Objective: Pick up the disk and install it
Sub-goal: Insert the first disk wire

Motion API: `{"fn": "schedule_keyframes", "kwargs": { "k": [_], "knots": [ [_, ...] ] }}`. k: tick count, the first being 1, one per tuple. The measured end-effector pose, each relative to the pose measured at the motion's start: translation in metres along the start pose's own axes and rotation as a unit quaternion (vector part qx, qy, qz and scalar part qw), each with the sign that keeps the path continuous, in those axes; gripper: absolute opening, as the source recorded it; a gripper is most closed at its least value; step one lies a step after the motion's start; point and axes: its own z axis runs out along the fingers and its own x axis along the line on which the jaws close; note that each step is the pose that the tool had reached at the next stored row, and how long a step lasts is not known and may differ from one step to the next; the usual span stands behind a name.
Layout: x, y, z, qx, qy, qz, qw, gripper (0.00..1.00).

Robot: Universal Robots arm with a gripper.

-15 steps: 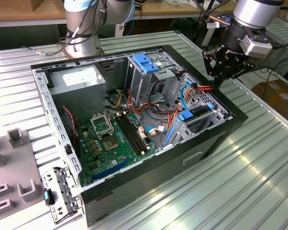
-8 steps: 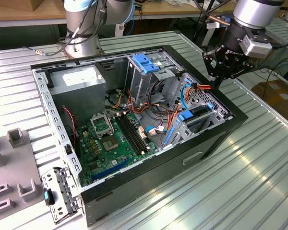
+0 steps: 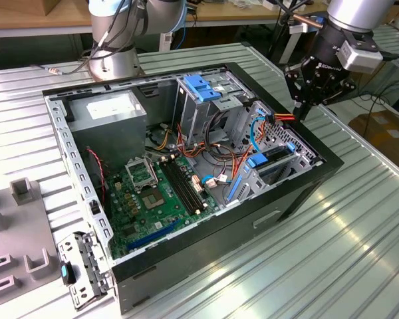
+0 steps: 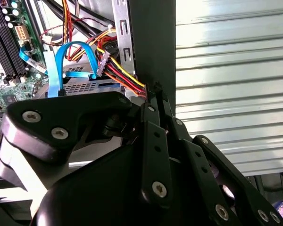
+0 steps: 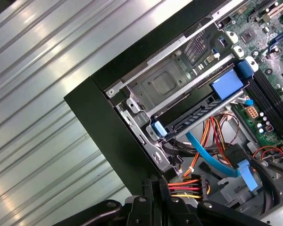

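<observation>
Exterior view overlooks the computer case [image 3: 186,179]; both wrist views, seemingly close, share its corner.

the arm [image 3: 359,26] reaches in from the top of the exterior view's right side, its silver wrist tilted down and toward that view's left. the black gripper [image 3: 301,109] hangs below it, pointing downward. in both wrist views its linked black fingers [image 4: 155,136] lie pressed close together with a bundle of coloured wires held between them at the tips.
</observation>
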Motion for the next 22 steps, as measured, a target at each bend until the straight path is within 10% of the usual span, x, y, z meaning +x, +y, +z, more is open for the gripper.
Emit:
{"fn": "schedule_keyframes", "kwargs": {
  "k": [22],
  "knots": [
    [-0.0091, 0.0067, 0.0012, -0.0069, -0.0012, 0.058, 0.9983, 0.17]
  ]
}}
